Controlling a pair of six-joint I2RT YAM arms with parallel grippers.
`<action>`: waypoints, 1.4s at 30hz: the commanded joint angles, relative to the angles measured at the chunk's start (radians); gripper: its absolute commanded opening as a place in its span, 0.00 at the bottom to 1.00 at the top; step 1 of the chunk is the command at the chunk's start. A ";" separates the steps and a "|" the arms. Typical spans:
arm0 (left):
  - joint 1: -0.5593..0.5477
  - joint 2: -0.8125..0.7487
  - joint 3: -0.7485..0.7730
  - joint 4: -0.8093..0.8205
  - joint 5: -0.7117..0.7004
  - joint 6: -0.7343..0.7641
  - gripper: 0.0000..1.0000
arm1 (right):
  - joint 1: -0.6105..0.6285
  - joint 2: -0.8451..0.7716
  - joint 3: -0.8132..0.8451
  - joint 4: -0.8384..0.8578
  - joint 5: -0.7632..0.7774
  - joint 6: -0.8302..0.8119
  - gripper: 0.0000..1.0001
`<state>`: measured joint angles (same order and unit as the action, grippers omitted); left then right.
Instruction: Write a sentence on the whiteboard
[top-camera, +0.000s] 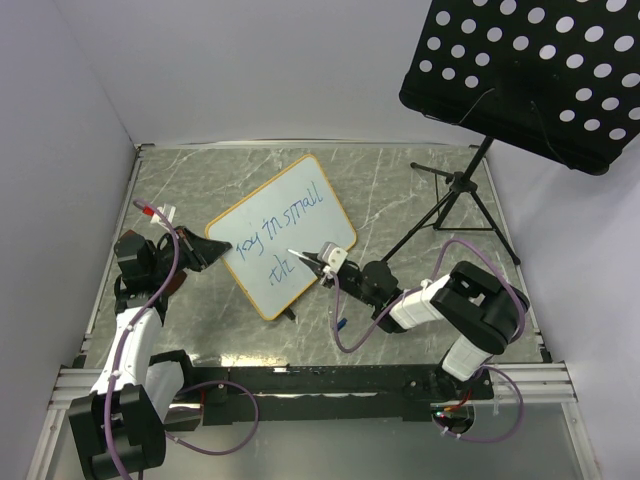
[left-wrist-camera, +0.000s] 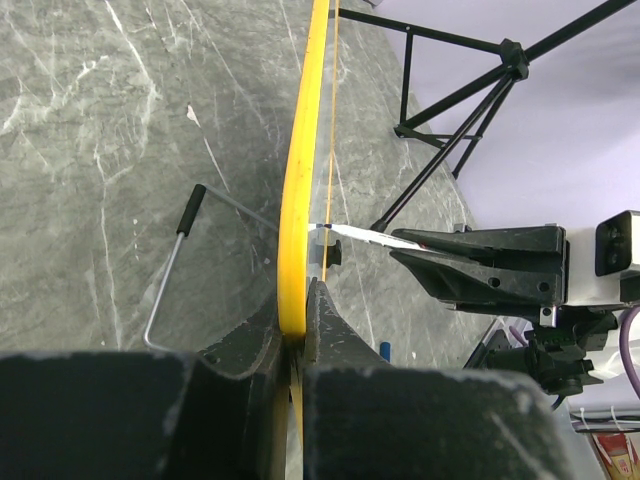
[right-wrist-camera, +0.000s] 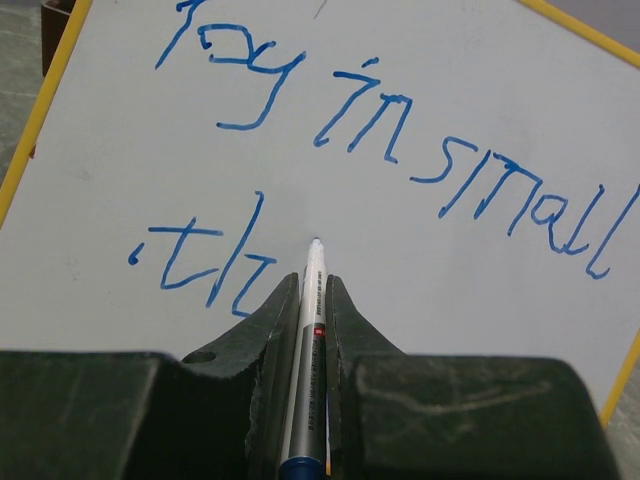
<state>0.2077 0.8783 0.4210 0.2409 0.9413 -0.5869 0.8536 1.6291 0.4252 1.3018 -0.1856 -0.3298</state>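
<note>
Two robot arms work at a small whiteboard (top-camera: 285, 240) on a grey marbled table (top-camera: 420, 210), with a blue sentence (right-wrist-camera: 355, 115) partly written.
The left gripper (left-wrist-camera: 297, 318) is clamped on the board's yellow-orange frame edge; the board stands tilted near the table's middle. The right gripper (right-wrist-camera: 313, 285) is clenched around a white marker (right-wrist-camera: 314, 262). The marker's tip sits just right of "th" on the second line, seemingly touching the board. The line above reads "joy in small".
</note>
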 joint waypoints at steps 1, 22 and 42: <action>-0.014 -0.010 0.015 -0.003 0.039 0.085 0.01 | -0.005 0.008 0.021 0.070 -0.014 0.012 0.00; -0.013 -0.016 0.013 -0.003 0.039 0.084 0.01 | -0.027 -0.140 -0.048 0.054 -0.075 0.031 0.00; -0.014 -0.016 0.013 -0.003 0.040 0.084 0.01 | -0.027 -0.021 -0.008 -0.004 -0.100 0.038 0.00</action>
<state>0.2058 0.8738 0.4210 0.2405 0.9417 -0.5861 0.8322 1.5951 0.3809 1.2694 -0.2569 -0.3069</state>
